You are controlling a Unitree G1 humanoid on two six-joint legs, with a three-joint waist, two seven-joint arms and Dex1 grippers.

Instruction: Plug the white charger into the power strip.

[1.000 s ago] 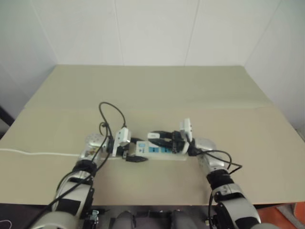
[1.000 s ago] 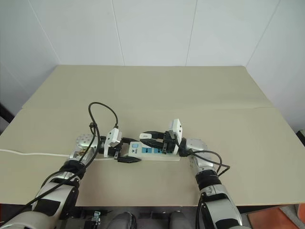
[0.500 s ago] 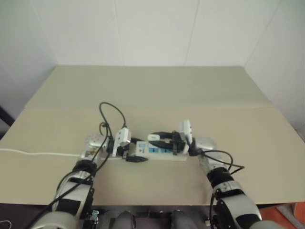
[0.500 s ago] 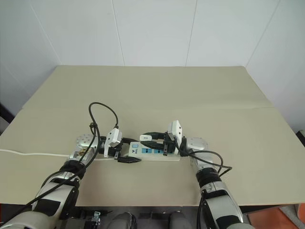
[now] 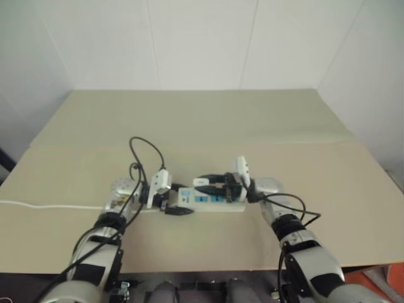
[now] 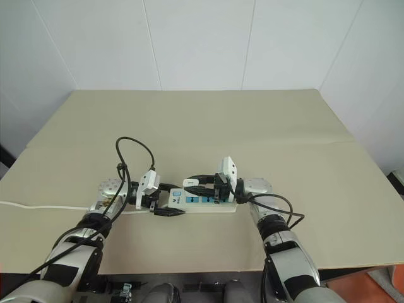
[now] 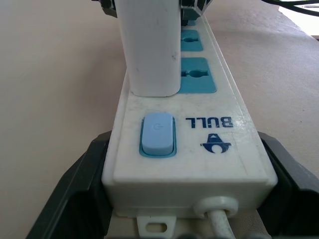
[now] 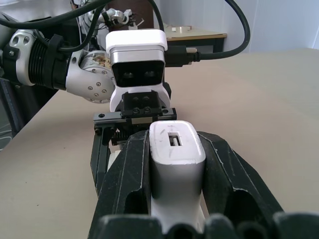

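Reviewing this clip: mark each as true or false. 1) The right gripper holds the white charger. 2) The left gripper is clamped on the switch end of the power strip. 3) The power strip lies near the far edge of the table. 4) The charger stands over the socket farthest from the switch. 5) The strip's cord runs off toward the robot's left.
1) True: the right gripper is shut on the white charger.
2) True: the left gripper grips the power strip at its switch end.
3) False: it lies near the table's front edge, close to the robot.
4) False: the charger stands at the socket next to the blue switch.
5) True: the thin white cord trails left.
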